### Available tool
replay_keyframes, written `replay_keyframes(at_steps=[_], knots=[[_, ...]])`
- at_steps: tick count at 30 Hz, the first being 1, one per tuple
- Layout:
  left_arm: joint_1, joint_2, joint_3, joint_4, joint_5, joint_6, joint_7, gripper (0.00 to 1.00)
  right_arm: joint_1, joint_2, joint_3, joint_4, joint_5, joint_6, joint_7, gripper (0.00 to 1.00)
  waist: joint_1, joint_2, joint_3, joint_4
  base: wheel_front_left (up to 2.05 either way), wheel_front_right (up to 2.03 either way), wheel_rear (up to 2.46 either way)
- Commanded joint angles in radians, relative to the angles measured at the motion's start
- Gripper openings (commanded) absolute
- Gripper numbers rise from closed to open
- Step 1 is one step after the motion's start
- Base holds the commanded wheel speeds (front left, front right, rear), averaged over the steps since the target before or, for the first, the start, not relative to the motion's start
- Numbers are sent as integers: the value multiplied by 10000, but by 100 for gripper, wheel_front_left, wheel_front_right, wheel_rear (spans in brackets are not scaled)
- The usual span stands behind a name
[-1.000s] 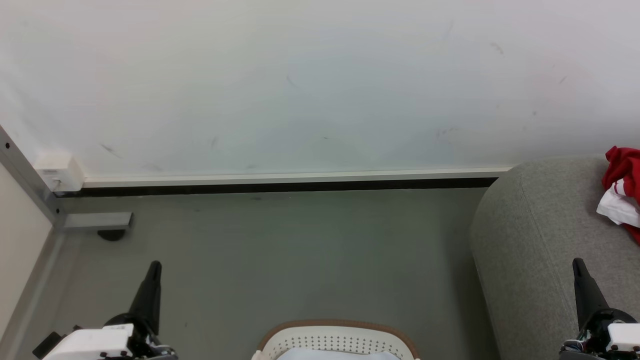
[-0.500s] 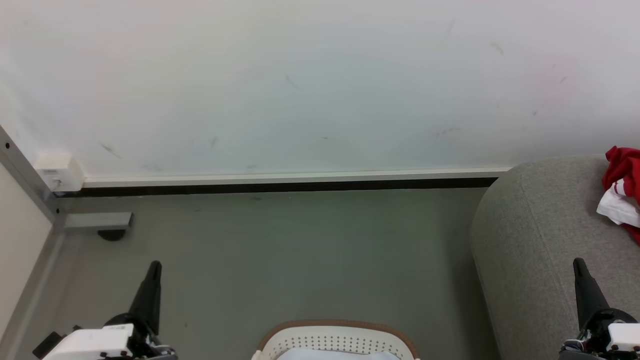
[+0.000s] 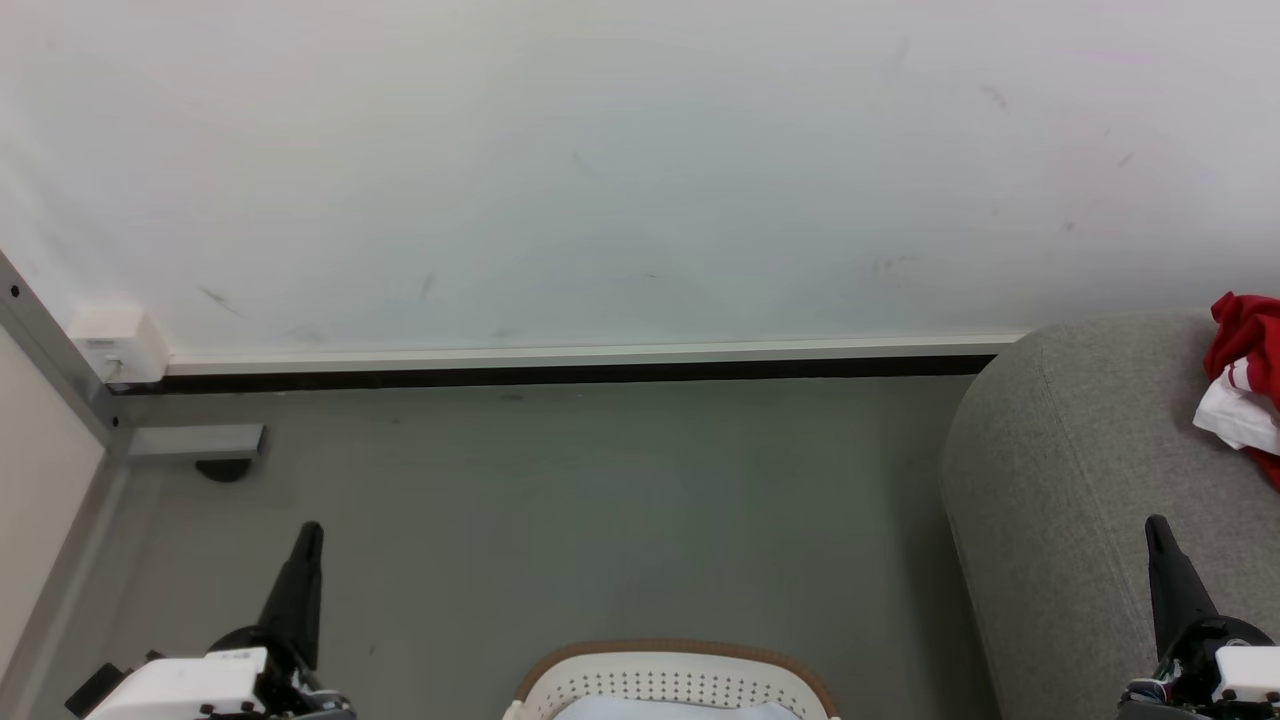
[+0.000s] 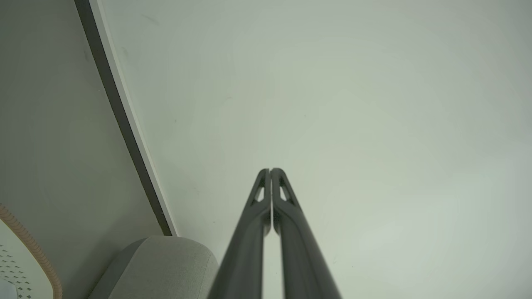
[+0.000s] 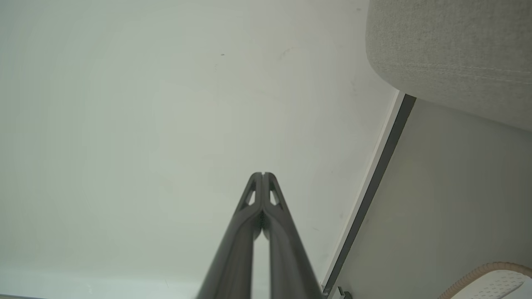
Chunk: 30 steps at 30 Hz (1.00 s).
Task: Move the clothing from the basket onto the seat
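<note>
You face a white wall (image 3: 640,150) above a grey floor (image 3: 600,500). The grey seat (image 3: 1060,480) stands at the floor's right side against the wall, its rounded edge turned toward the basket (image 3: 675,650). The basket sits on the floor close to you, apart from the seat. Red-and-white clothing (image 3: 1245,380) lies bunched on the seat's top, away from that rounded edge. Your left gripper (image 3: 308,535) and right gripper (image 3: 1158,528) each have their fingers pressed together, holding nothing.

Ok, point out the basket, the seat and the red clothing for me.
basket (image 3: 675,648), head view, tan-brown far rim.
seat (image 3: 1060,480), head view, bare grey rounded end.
red clothing (image 3: 1245,335), head view, upper red fold.
</note>
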<state>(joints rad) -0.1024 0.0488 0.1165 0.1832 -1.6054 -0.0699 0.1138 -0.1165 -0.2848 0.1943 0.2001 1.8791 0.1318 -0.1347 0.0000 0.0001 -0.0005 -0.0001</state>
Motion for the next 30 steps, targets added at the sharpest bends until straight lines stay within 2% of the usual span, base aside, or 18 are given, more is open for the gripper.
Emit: replay_keyframes(at_steps=[1,30], knots=[[-77,21,22,-36,-127,-47,32,0,-73,-84,22,-13,71,-21,-49,0,0,-1,0,0,0,0,0],[-75,21,20,-38,-129,-47,29,0,-80,-162,108,-45,163,-21,-118,0,0,-1,1,0,0,0,0]])
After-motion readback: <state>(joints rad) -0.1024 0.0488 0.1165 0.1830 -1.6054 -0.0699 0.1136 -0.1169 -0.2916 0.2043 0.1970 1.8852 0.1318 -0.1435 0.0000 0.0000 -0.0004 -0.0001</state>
